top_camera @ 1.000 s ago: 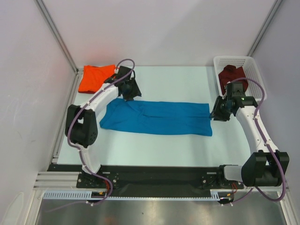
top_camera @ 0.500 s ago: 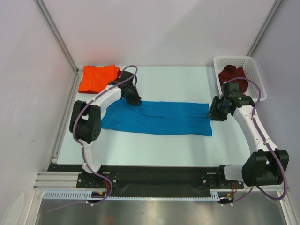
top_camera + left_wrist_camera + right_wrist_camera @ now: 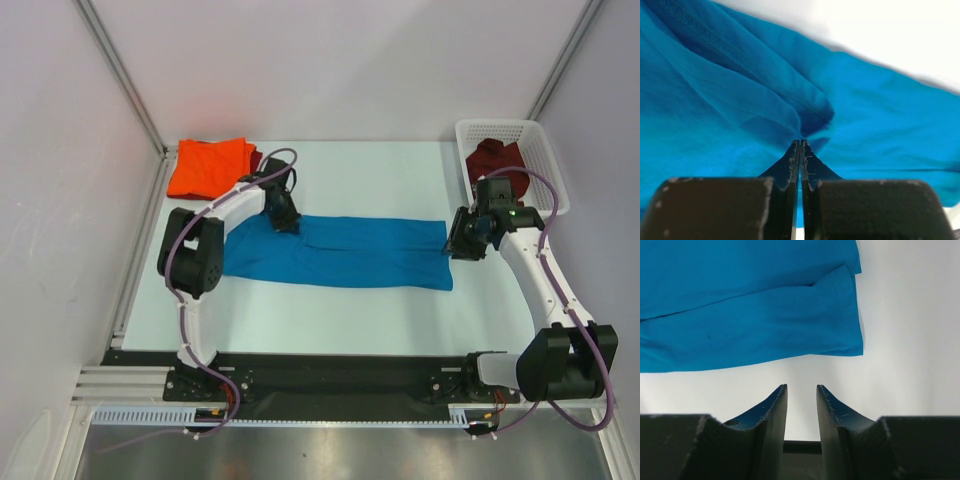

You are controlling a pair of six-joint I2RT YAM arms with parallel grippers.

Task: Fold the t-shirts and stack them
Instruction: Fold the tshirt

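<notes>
1. A bright blue cloth t-shirt [image 3: 340,252] [image 3: 715,100] [image 3: 740,315] lies spread in a long, narrow band across the middle of the pale desk [image 3: 380,170]. Its length runs from left to right.
2. The cloth lies mostly flat. A lengthwise fold line runs along it, and the right end is cut square, with one layer overlapping another at the corner.
3. The left end effector [image 3: 287,222] [image 3: 800,142] is down on the far edge of the shirt, towards its left end. Its fingers are clenched together on a pinch of blue cloth, and creases and a dark stitched seam gather towards the tips.
4. The right end effector [image 3: 462,245] [image 3: 801,387] sits just beside the shirt's right end, over bare desk. Its jaws are parted by a narrow gap and hold nothing.
5. A folded orange cloth t-shirt [image 3: 205,167] rests in the far left corner of the desk, apart from the blue one.
6. A dark maroon cloth t-shirt [image 3: 497,158] lies bunched inside a white plastic lattice basket [image 3: 545,165] at the far right corner.
</notes>
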